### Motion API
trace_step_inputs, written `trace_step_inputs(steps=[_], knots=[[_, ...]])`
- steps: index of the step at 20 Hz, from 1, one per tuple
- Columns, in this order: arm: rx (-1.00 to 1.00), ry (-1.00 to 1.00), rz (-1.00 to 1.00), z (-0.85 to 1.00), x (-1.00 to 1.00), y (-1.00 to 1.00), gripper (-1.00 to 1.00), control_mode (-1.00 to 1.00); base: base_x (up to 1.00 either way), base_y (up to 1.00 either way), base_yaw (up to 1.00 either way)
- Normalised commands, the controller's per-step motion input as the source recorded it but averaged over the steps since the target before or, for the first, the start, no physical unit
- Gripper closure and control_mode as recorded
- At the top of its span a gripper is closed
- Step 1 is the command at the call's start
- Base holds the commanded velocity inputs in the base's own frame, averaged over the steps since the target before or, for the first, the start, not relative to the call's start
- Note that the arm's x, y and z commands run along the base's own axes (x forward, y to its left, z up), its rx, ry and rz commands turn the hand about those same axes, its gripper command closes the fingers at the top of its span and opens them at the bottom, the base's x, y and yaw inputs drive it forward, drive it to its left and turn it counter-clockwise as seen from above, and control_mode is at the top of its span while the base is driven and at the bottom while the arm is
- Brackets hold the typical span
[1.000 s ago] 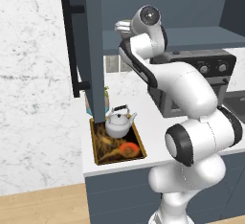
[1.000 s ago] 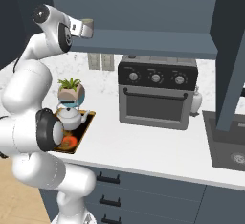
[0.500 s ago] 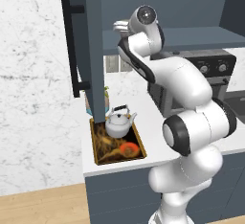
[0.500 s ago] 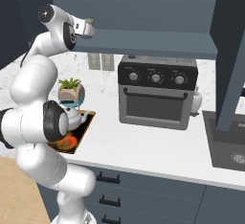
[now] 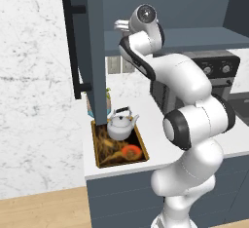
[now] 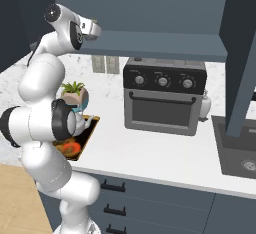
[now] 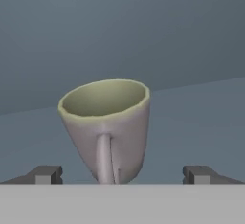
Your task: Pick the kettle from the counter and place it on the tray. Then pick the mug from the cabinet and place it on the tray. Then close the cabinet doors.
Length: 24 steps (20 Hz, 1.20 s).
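With the kettle (image 5: 119, 125) on the tray (image 5: 141, 142), the claw (image 7: 122, 174) stood spread before the mug (image 7: 107, 125) on the cabinet (image 6: 150, 8) shelf, whose handle faced it; closing off-centre might tip the mug.

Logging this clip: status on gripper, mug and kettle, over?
Gripper open, fingers either side of the mug, no grip yet. Kettle on tray. Nothing between fingers and mug.
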Motion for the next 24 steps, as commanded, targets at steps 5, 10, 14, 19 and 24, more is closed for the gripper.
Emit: trace_step_inputs(steps=[5,10,14,19,24], knots=[[0.00,0.00,0.00,-0.01,0.15,0.01,-1.00,-1.00,0.00,0.00,0.00],[0.00,0.00,0.00,-0.01,0.06,0.06,-1.00,-1.00,0.00,0.00,0.00],[0.00,0.00,0.00,0.00,0.00,0.05,-1.00,-1.00,0.00,0.00,0.00],[0.00,0.00,0.00,-0.02,0.05,0.02,-1.00,-1.00,0.00,0.00,0.00],[0.00,0.00,0.00,0.00,0.05,0.00,1.00,-1.00,0.00,0.00,0.00]])
